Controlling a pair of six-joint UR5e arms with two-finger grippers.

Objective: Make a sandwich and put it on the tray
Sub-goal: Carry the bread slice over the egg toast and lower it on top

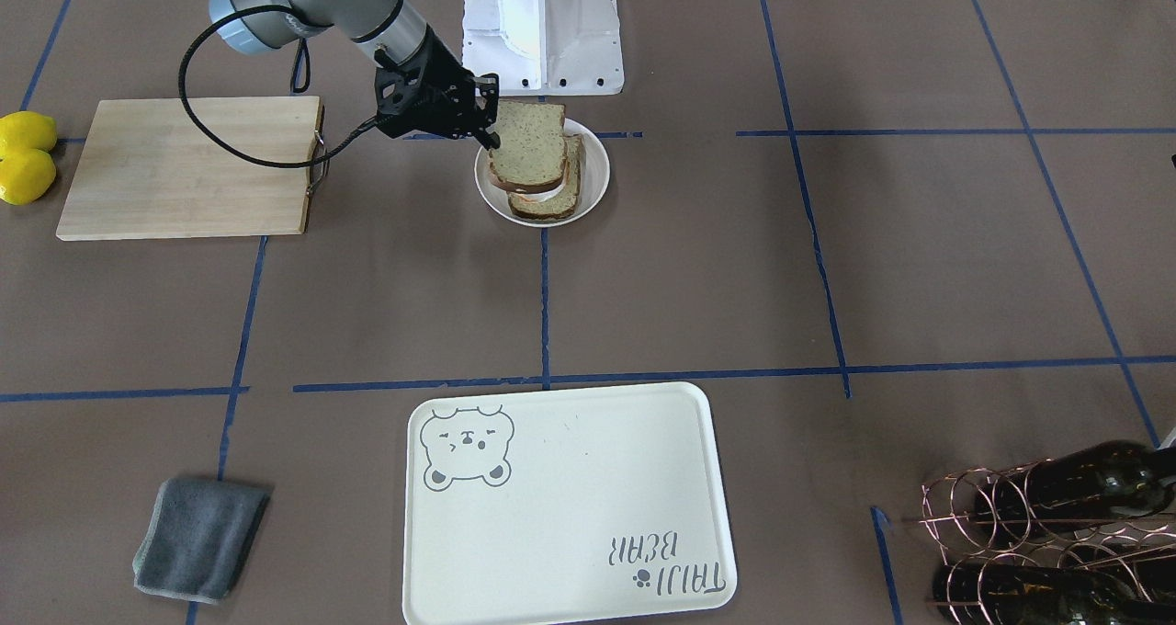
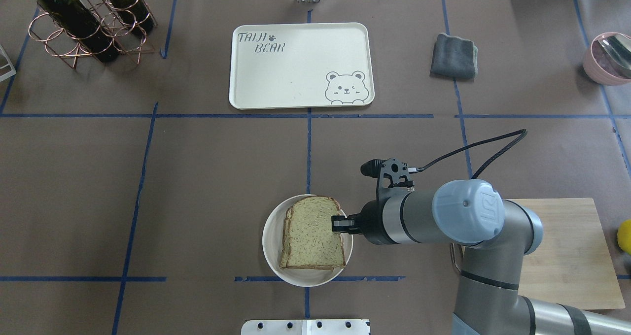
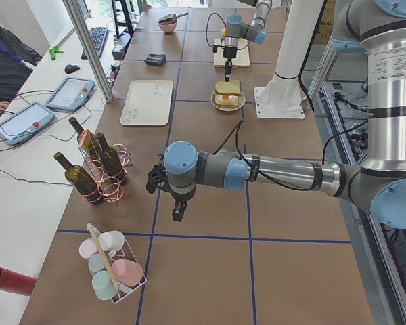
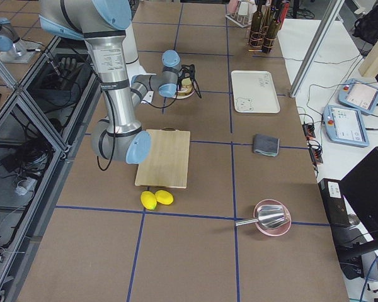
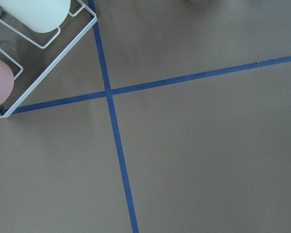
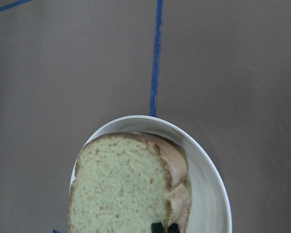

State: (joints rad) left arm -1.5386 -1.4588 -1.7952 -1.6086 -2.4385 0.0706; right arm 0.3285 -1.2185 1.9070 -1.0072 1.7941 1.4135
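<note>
The sandwich sits in a small white bowl (image 1: 595, 173) near the robot's base; it also shows in the overhead view (image 2: 270, 236). My right gripper (image 2: 339, 224) is shut on the edge of the top bread slice (image 2: 311, 234) and holds it tilted over the lower slice and egg (image 1: 544, 202). The right wrist view shows the slice (image 6: 121, 189) with the fingertips (image 6: 157, 227) at its edge. The cream bear tray (image 2: 296, 79) lies bare across the table. My left gripper (image 3: 178, 211) hovers over the table near the wine rack; I cannot tell if it is open or shut.
A wooden cutting board (image 2: 567, 251) lies to the right of the bowl, with two lemons (image 1: 26, 156) beyond it. A grey cloth (image 2: 453, 56) lies beside the tray. A wine bottle rack (image 2: 84, 24), a pink bowl (image 2: 609, 59) and a cup rack (image 5: 19, 48) stand at the edges.
</note>
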